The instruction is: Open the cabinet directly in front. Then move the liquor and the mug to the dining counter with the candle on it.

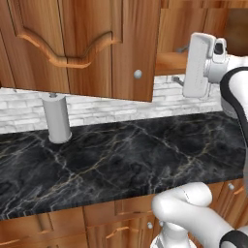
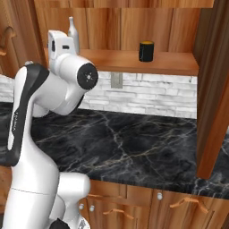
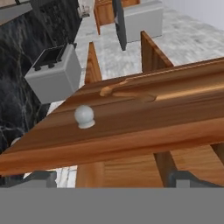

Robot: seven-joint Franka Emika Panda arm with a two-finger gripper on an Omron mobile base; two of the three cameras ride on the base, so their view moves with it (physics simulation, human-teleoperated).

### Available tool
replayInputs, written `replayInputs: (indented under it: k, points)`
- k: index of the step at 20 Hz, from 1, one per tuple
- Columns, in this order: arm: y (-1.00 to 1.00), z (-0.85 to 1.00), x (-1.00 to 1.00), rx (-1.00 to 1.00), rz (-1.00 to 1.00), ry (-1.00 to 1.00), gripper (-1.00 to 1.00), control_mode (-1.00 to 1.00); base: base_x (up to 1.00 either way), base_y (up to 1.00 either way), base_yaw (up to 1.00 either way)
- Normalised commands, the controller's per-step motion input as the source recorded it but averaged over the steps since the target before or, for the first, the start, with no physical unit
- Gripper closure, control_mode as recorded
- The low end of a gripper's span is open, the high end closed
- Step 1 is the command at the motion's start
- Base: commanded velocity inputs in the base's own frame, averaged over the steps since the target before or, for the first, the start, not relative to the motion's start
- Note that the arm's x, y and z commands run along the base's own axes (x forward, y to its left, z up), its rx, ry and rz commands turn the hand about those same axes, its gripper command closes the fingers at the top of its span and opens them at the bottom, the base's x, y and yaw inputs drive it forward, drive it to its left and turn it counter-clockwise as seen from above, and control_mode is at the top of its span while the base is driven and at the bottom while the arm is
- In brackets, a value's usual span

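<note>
Claw (image 3: 109,177) spread, empty, by cabinet (image 3: 131,127) door | liquor (image 2: 71,27) at 9 o'clock of mug (image 2: 146,51) on shelf | likely slim, tippy, smooth: best gripped mid-body

The robot's white hand hides the lower body of the slim whitish-grey liquor bottle (image 2: 71,27); reddish-brown wooden cabinet doors (image 1: 77,43) run past the frame.

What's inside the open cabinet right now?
On the cabinet's wooden shelf stand the mug and, further left, the liquor, its lower part covered by the robot's hand.
</note>
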Motion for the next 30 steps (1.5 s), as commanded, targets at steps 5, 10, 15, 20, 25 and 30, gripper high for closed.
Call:
replayInputs:
  k: [5, 10, 15, 20, 25, 30]
  points:
    - [0.28, 0.0, 0.31, 0.0, 0.02, 0.0, -1.0, -1.0, 0.0, 0.0, 0.0]
    - [0.3, 0.0, 0.26, 0.0, 0.06, 0.0, -1.0, -1.0, 0.0, 0.0, 0.0]
    - [0.35, 0.0, -0.12, 0.0, 0.12, -0.04, -1.0, -1.0, 0.0, 0.0, 0.0]
    - [0.55, 0.0, -0.51, -0.01, 0.15, -0.11, -1.0, -1.0, 0.0, 0.0, 0.0]
    - [0.95, -0.11, -0.77, -0.08, 0.18, -0.14, -1.0, -1.0, 0.0, 0.0, 0.0]
    - [1.0, -0.54, -0.47, -0.1, 0.2, -0.03, -1.0, -1.0, 0.0, 0.0, 0.0]
